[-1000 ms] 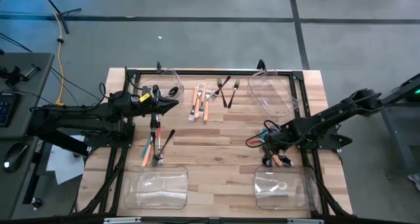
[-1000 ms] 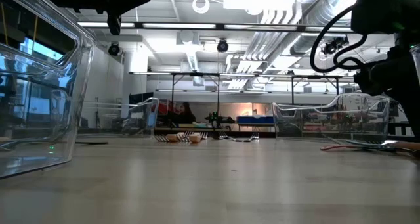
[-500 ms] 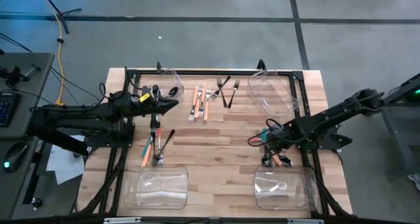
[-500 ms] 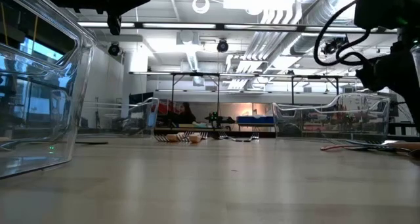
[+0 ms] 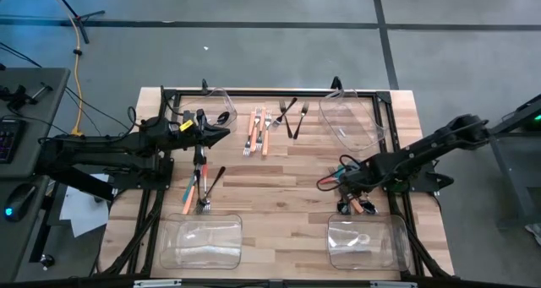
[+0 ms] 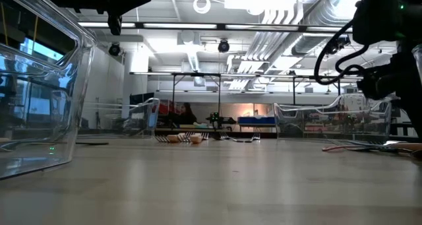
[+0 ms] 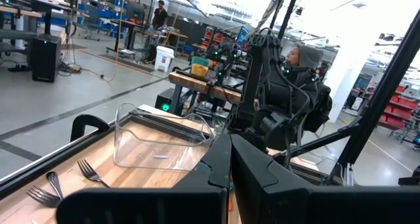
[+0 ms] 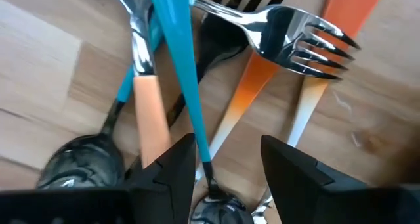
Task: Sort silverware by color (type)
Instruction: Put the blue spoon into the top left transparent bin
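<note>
The tabletop (image 5: pixel 287 174) is pale planked wood with a matt finish and visible grain. The bins (image 5: pixel 353 119) are clear, glossy plastic. The fork (image 8: pixel 289 33) is polished, mirror-bright metal; the teal handle (image 8: pixel 180 60) and orange handles (image 8: pixel 252 86) look smooth. The right gripper's fingers (image 8: pixel 292 168) are matt black.

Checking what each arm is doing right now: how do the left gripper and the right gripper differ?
The left gripper is shut and holds nothing, hanging near the table's far left by a clear bin; the right gripper is open, low over a heap of silverware, straddling a teal handle. Both are dark two-finger grippers.
</note>
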